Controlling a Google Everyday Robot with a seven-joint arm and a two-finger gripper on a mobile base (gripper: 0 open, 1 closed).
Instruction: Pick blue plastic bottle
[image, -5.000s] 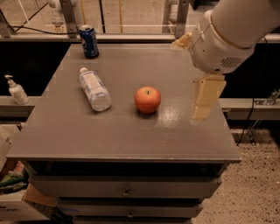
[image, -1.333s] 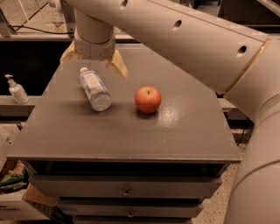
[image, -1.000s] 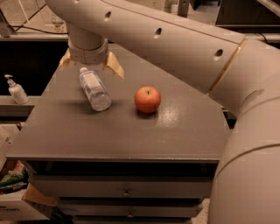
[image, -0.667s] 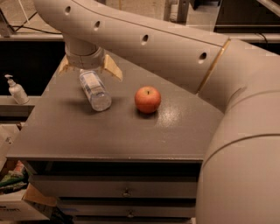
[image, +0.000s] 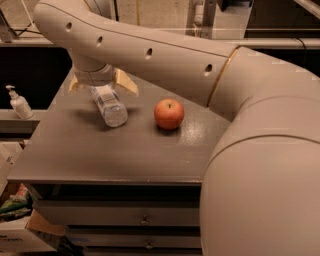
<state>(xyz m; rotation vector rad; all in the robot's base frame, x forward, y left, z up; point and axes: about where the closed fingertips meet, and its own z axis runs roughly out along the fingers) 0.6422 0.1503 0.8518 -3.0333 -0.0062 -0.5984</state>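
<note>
The blue plastic bottle (image: 109, 105), clear with a pale label, lies on its side on the grey table (image: 100, 155), left of centre. Its far end is hidden under my wrist. My gripper (image: 102, 84) sits over that far end, open. One tan finger (image: 75, 84) shows to the left of the bottle and the other to its right. I cannot tell whether they touch the bottle. My arm sweeps in from the right across the top of the view.
A red apple (image: 169, 113) stands right of the bottle, close to it. A small white pump dispenser (image: 19, 103) stands on a shelf beyond the table's left edge. Drawers (image: 145, 220) are below the tabletop. Boxes (image: 20, 235) lie at lower left.
My gripper has moved from the right of the apple to the left and down over the bottle's far end. The arm now fills much of the view. Bottle and apple have not moved.
</note>
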